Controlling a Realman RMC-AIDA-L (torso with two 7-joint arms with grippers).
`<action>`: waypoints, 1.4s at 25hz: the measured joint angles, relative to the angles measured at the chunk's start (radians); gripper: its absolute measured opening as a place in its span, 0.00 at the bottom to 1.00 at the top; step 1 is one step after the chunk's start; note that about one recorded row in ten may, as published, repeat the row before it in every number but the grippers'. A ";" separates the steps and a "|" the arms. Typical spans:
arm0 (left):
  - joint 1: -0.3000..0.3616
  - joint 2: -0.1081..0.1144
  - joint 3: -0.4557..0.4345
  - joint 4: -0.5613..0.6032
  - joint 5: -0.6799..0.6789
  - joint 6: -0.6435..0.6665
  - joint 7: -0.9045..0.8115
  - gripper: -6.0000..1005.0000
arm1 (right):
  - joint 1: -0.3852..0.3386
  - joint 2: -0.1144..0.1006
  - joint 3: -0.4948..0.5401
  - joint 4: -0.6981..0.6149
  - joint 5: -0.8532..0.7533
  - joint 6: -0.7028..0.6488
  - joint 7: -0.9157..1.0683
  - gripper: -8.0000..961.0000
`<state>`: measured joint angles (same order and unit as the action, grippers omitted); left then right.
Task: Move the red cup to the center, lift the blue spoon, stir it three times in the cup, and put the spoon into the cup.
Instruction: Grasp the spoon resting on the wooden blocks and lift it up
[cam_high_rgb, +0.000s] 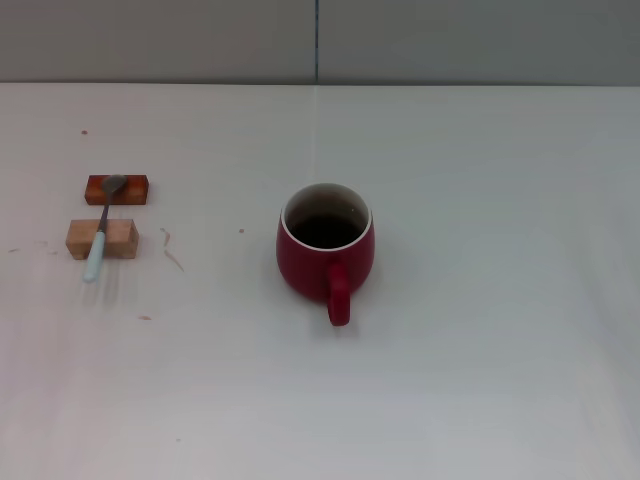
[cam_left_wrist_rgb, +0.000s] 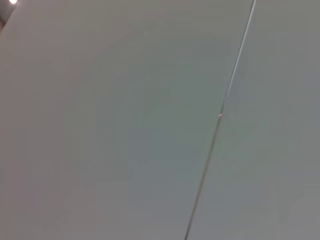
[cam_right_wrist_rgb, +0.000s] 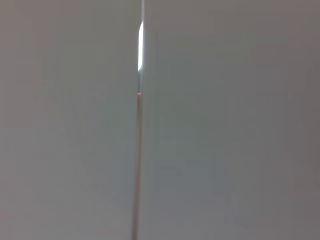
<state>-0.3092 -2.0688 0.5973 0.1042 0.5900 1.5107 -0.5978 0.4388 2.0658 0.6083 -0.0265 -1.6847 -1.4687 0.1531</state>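
The red cup stands upright near the middle of the white table, its handle pointing toward the front edge and its dark inside showing. At the left, the blue spoon lies across two small blocks, its grey bowl resting on the far one and its pale blue handle reaching past the near one. Neither gripper appears in the head view. Both wrist views show only a plain grey panel with a seam.
A reddish-brown block and a light wooden block support the spoon at the left. A grey wall runs behind the table's far edge.
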 joint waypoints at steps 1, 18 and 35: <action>0.007 0.000 0.003 -0.020 0.000 0.044 0.008 0.85 | 0.004 -0.003 0.017 -0.006 0.000 -0.001 0.000 0.55; 0.013 -0.010 0.045 -0.542 0.138 0.424 0.544 0.85 | 0.125 -0.087 0.088 -0.073 -0.007 0.166 -0.025 0.68; -0.067 0.004 -0.126 -0.943 0.280 0.279 1.056 0.84 | 0.139 -0.093 0.089 -0.074 -0.009 0.171 -0.116 0.68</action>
<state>-0.3764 -2.0647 0.4713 -0.8385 0.8701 1.7898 0.4587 0.5782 1.9726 0.6974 -0.1004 -1.6936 -1.2973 0.0368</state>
